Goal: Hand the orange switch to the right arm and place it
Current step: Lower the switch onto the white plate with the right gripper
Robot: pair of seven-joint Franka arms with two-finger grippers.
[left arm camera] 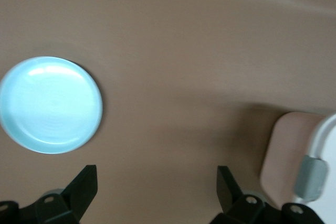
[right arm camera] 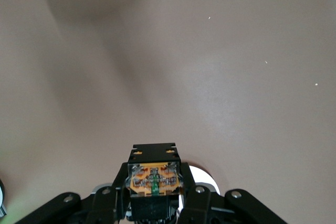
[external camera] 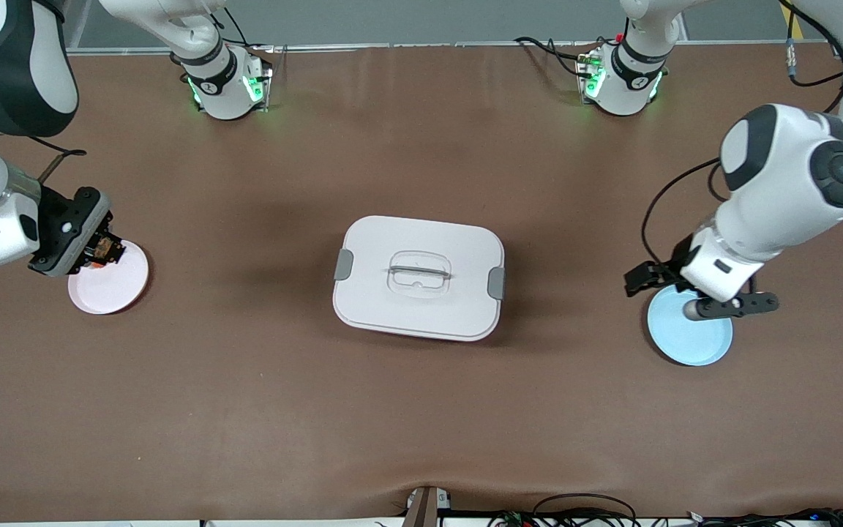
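We have the orange switch (right arm camera: 154, 178) clamped between the fingers of our right gripper (external camera: 103, 251), so the handover itself looks done and what remains, as we judge it, is the placing. In the right wrist view the switch sits right at the fingertips, its clear orange face with a small green mark turned toward the camera and its black body sticking out past the tips.

The relation that matters now is between that hand and the pink plate (external camera: 115, 285). In the front view the right gripper hangs over the plate's edge on the side toward the right arm's end of the table, with the bulk of the plate lying just ahead of and below the fingertips. The plate shows only in part in the wrist view, behind the fingers. We cannot tell how high the switch is above the plate. If the pink plate is the target, we think a short reach forward over its middle and a lowering would be needed before letting go.

Our left gripper (external camera: 685, 289) is moving over the blue plate (external camera: 692, 340) at the left arm's end of the table, its fingers (left arm camera: 81, 184) spread wide with nothing between them. The white lidded box (external camera: 418, 277) sits between the two hands, well apart from both.
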